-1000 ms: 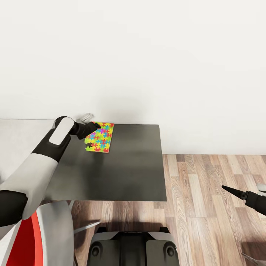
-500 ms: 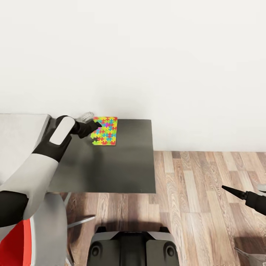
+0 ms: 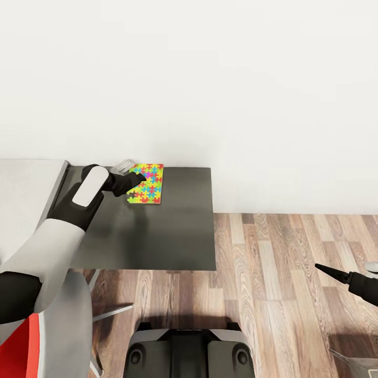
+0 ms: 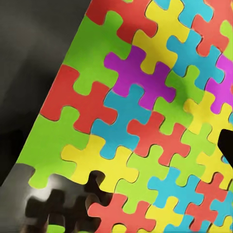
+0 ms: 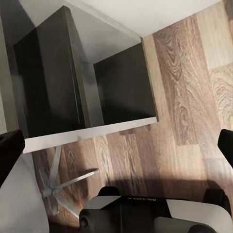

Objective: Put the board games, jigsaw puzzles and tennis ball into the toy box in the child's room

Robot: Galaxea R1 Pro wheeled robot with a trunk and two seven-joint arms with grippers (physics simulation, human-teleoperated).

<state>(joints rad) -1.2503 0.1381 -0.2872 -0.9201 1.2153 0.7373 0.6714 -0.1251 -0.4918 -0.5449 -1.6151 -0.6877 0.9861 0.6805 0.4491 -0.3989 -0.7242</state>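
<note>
1. Gripping the flat jigsaw puzzle made of red, yellow, blue and green pieces, the black left gripper (image 3: pixel 137 183) is clamped on its edge above the low dark grey desk (image 3: pixel 173 236).
2. Well right of that desk, the black right gripper (image 3: pixel 336 274) hangs over the wood-plank floor (image 3: pixel 283 273), its fingers spread.

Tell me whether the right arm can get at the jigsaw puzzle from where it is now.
Probably not: the right gripper hangs over the wood floor, well off the dark desk, while the jigsaw puzzle sits near the middle of the desk's back edge, by the left gripper.
</note>
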